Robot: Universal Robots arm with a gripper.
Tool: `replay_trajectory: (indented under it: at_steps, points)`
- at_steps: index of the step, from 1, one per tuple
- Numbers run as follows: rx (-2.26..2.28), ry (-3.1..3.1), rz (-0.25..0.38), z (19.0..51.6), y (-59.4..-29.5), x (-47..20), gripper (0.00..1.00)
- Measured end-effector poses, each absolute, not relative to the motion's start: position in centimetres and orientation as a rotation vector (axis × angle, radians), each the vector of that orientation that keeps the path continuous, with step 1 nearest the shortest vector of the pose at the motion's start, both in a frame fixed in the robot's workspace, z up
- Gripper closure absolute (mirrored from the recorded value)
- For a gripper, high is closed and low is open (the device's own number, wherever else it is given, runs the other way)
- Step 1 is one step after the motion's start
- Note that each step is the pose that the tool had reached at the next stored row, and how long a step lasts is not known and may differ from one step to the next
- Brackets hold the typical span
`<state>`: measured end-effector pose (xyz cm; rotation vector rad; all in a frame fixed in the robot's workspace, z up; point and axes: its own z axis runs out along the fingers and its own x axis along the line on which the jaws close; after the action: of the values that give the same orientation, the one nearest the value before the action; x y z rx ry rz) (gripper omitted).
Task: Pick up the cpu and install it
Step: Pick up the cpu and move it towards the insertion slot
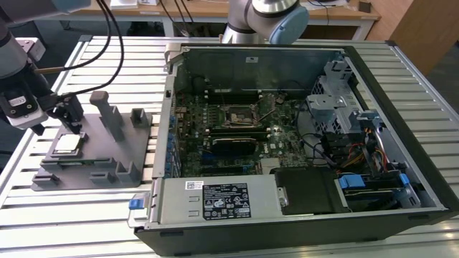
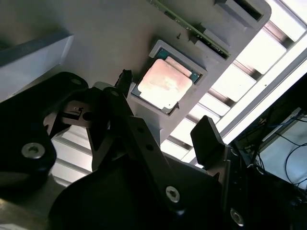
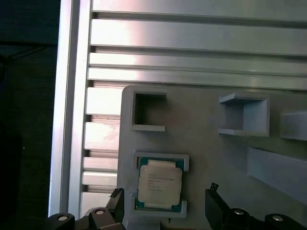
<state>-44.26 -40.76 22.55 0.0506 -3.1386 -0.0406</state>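
Grey fixture (image 3: pixel 201 139) held the cpu (image 3: pixel 159 184) seated in its recess, so it lay square for pickup; the gripper (image 1: pixel 56 128) hung just above, fingers (image 2: pixel 207 139) spread wide either side, gripping nothing

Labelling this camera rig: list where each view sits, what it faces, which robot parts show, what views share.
Exterior view: off the arm, raised, looking down on the open computer case and fixture; arm and gripper show.
First wrist view: on the wrist, facing down onto the cpu; fingertips show.
Second wrist view: on the wrist, slanting past the open fingers to the cpu.
Shared: all show the cpu in the fixture.
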Motion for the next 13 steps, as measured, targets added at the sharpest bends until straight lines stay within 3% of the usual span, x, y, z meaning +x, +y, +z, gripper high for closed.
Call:
replay_trajectory:
  at_steps: [13]
  points:
    - [0.051,-3.139,-0.046,21.1,-40.8,-44.3,0.24]
